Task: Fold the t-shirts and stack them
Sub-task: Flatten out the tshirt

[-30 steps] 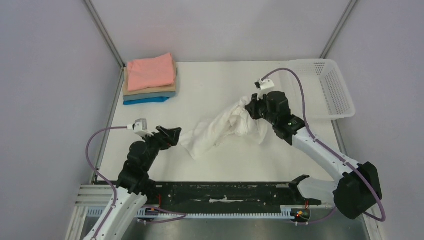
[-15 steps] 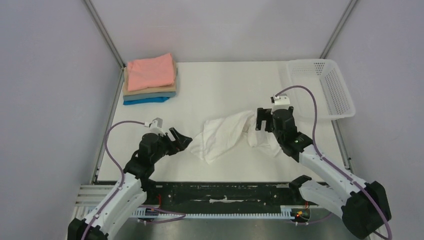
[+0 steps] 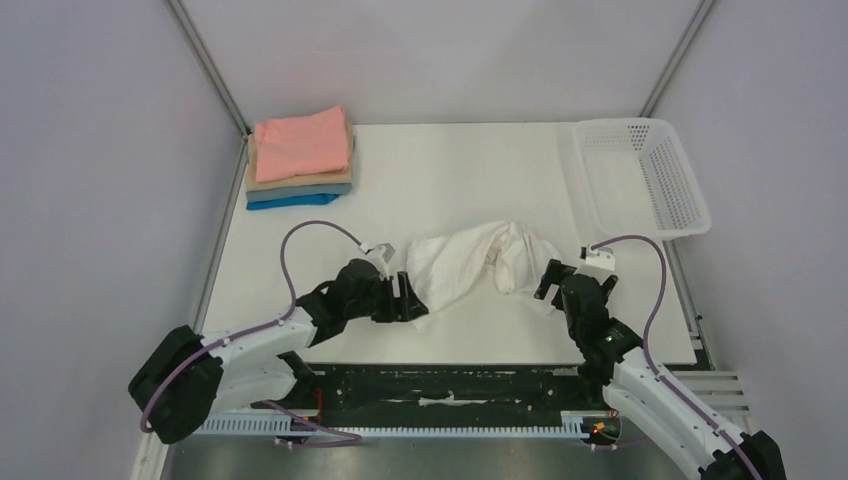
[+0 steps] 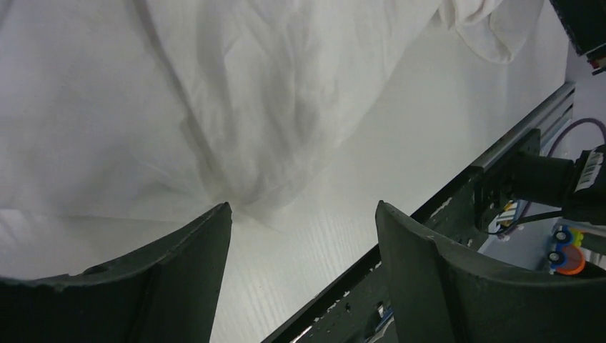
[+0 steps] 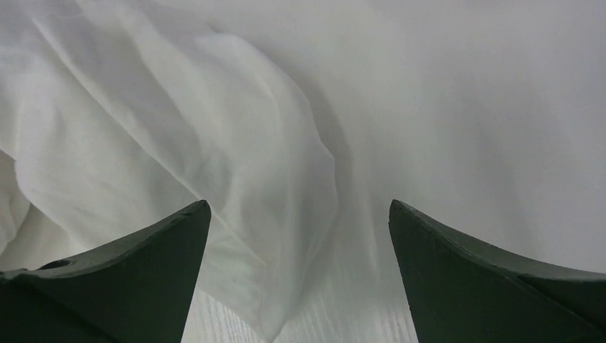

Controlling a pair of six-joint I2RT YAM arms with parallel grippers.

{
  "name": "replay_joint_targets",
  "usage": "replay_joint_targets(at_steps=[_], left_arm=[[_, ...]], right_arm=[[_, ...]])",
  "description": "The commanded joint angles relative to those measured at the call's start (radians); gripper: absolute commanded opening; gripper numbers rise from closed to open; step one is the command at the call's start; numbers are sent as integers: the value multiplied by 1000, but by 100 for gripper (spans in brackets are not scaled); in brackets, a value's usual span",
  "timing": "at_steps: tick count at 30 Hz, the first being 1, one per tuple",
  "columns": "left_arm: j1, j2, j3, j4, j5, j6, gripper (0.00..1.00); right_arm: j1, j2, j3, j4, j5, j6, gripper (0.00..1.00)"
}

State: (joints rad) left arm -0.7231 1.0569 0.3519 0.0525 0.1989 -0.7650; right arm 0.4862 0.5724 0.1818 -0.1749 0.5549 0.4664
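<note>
Count: five shirts, one basket, two arms.

Stack: four folded shirts sit at the far left corner of the table. From the top down they are a salmon pink shirt, a tan shirt, a grey-blue shirt and a bright blue shirt. All four are folded into rectangles with edges roughly aligned. Only the front edges of the lower three show.

Loose item: one white shirt lies unfolded near the middle of the table, toward the near edge. It is thin and heavily wrinkled, and bunched into a long heap running left to right, thicker at its right end. It is well apart from the stack.

Basket: one white mesh basket stands at the far right edge of the table.

Left arm: it reaches low across the table to the left end of the white shirt. Its jaws stand apart, with a corner of the cloth just ahead of the tips and nothing gripped.

Right arm: it sits at the right end of the white shirt. Its jaws stand wide apart over the wrinkled cloth, holding nothing.
</note>
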Motion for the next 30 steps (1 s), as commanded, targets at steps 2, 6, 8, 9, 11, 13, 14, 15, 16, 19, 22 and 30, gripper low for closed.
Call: replay_joint_targets(at_steps=[2, 6, 8, 9, 11, 13, 14, 15, 16, 19, 22, 30], left_arm=[[-133, 90, 74, -19, -152, 1, 76], [-187, 161, 108, -96, -271, -2, 72], [-206, 197, 120, -91, -289, -1, 69], [-218, 214, 128, -81, -292, 3, 67], [-231, 260, 140, -58, -299, 4, 61], [-236, 299, 151, -23, -307, 4, 47], [-239, 313, 157, -12, -315, 4, 33], [-239, 320, 163, -12, -325, 6, 15], [-238, 317, 163, -12, -339, 1, 3], [-238, 244, 146, -13, -380, -4, 2], [-238, 106, 110, -37, -445, -11, 2], [-237, -116, 95, -204, -563, 22, 2]], right_arm=[[-1, -19, -36, 29, 42, 110, 98], [-1, -27, -44, 26, 37, 119, 98], [0, -39, -56, 30, 28, 124, 98], [0, -44, -64, 36, 24, 124, 98], [0, -53, -75, 38, 16, 122, 98], [-1, -57, -79, 33, 4, 117, 98], [0, -62, -82, 27, -1, 118, 98], [0, -65, -82, 23, -5, 118, 98], [0, -71, -82, 15, -14, 117, 98], [0, -97, -90, 5, -38, 120, 98], [0, -121, -96, 3, -42, 117, 98], [0, -30, -122, 106, -105, 115, 87]])
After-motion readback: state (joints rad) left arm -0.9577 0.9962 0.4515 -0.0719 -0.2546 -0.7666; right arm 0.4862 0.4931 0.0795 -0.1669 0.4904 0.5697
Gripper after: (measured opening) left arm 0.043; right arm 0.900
